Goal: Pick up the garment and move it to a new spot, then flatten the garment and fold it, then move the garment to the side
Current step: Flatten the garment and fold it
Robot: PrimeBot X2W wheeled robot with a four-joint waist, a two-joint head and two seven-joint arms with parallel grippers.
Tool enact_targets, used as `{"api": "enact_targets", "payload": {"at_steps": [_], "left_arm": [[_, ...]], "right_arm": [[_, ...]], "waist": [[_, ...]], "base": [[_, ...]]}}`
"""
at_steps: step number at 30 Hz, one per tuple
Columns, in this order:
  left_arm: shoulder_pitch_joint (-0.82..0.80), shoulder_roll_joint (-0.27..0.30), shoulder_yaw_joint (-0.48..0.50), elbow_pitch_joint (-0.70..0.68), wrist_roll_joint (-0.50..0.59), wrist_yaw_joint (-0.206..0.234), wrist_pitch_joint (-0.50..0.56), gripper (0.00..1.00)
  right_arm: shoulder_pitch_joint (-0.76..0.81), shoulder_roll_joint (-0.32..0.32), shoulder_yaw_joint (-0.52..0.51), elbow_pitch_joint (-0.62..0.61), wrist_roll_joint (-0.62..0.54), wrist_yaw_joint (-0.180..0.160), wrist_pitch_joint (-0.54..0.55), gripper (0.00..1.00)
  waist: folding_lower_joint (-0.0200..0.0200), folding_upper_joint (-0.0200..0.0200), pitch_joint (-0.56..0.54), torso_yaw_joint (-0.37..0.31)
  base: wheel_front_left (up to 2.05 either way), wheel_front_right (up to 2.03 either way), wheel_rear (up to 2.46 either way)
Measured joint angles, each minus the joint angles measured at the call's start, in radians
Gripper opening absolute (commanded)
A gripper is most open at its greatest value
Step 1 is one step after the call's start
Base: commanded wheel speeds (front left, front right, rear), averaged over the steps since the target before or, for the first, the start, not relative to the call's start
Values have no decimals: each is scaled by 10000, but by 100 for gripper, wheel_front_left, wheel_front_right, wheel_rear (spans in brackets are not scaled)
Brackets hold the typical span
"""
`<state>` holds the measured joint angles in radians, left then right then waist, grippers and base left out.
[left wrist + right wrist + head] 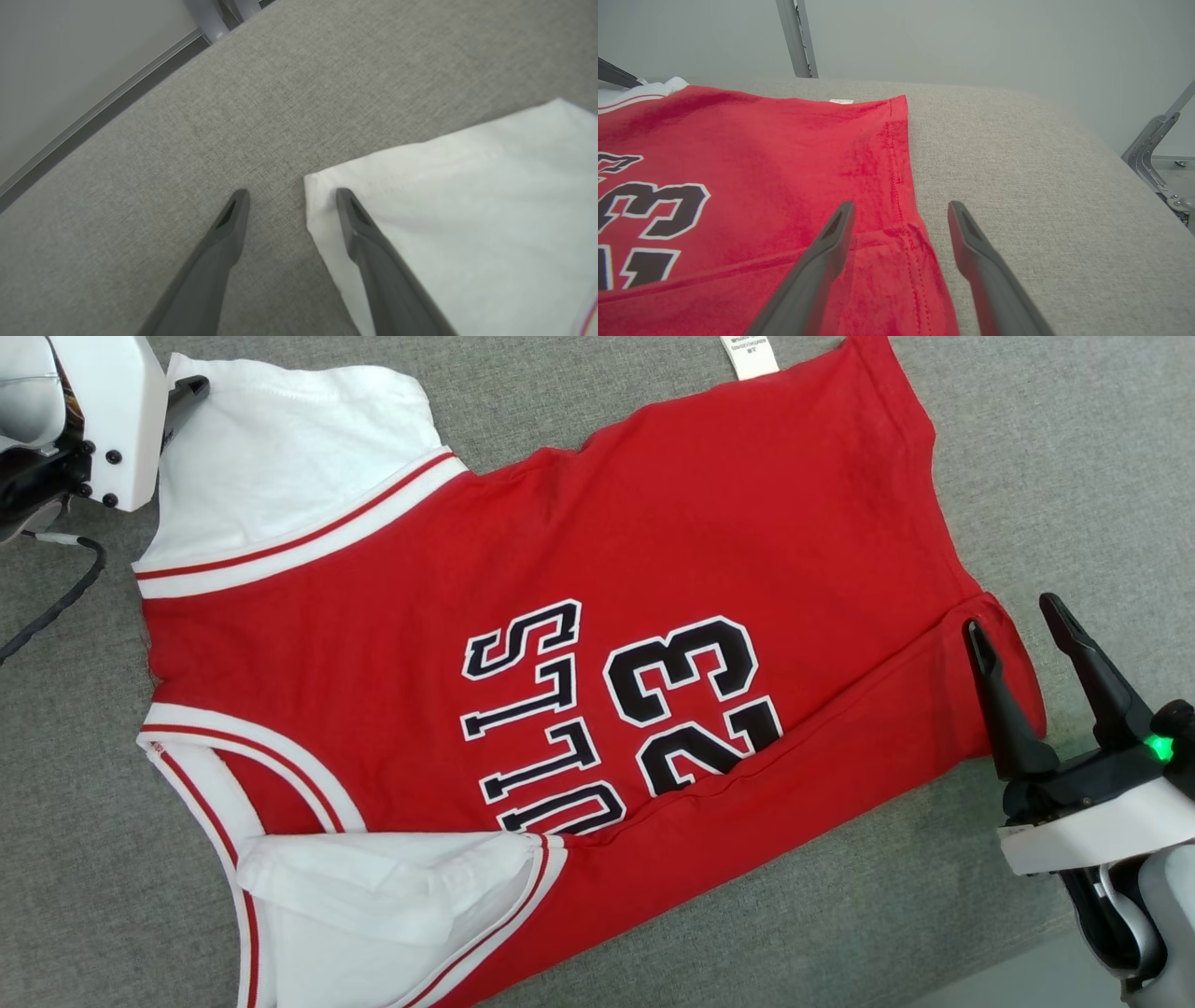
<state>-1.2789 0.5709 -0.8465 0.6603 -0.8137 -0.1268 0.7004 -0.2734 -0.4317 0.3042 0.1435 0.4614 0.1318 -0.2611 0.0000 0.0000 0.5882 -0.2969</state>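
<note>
The red-and-white cotton basketball jersey (653, 551) lies spread on our grey fabric counter (1074, 448). The left end effector (292, 196) straddles its white sleeve corner (322, 186) and the right end effector (901, 207) its red hem corner (915, 233), both spread apart and empty. We might pinch only one layer and skew the fold.

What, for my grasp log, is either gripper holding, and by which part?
Nothing: left gripper open astride the jersey's white sleeve corner, right gripper open astride its red hem.
</note>
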Motion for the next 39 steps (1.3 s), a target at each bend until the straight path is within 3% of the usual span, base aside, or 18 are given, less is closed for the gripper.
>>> {"api": "enact_targets", "payload": {"at_steps": [2, 3, 10, 14, 27, 35, 36, 39], "left_arm": [[-13, 31, -65, -27, -29, -19, 27, 12], [-13, 44, -88, -52, -42, -31, -40, 0], [12, 10, -77, -86, -464, -31, -686, 0], [-14, -36, -130, -370, -516, -31, -1498, 0], [-164, 263, -1354, -1076, -1243, -31, -2184, 0], [-460, 303, -2057, -1346, -1626, -31, -2514, 0], [-478, 307, -2140, -1352, -1659, -33, -2529, 0], [-619, 307, -2380, -1365, -1756, -31, -2608, 0]], "right_arm": [[-32, -33, -4, 2, -4, 0, 0, 100], [-57, -54, -2, 2, -4, 0, 0, 100], [-1080, -244, 669, 447, 351, 0, 6, 100], [-2525, -405, 1028, 1081, 686, 0, 642, 100], [-7520, -194, 1942, 4406, 2378, 0, 7348, 100], [-8535, 33, 2165, 5528, 2433, 0, 8736, 100], [-8578, 63, 2194, 5607, 2474, 0, 8790, 78], [-8742, 100, 2293, 5829, 2487, 0, 8867, 48]], "waist": [[0, 0, 4, 1], [0, 0, 7, 4], [0, 0, -2, 92], [1, 0, 42, 184], [0, 0, -24, 783], [0, 0, -29, 1138], [0, 0, -25, 1173], [0, 0, -4, 1282]], "base": [[0, 0, 0], [0, 0, 0], [0, 0, 0], [0, 0, 0], [0, 0, 0], [0, 0, 0], [0, 0, 0], [0, 0, 0]]}}
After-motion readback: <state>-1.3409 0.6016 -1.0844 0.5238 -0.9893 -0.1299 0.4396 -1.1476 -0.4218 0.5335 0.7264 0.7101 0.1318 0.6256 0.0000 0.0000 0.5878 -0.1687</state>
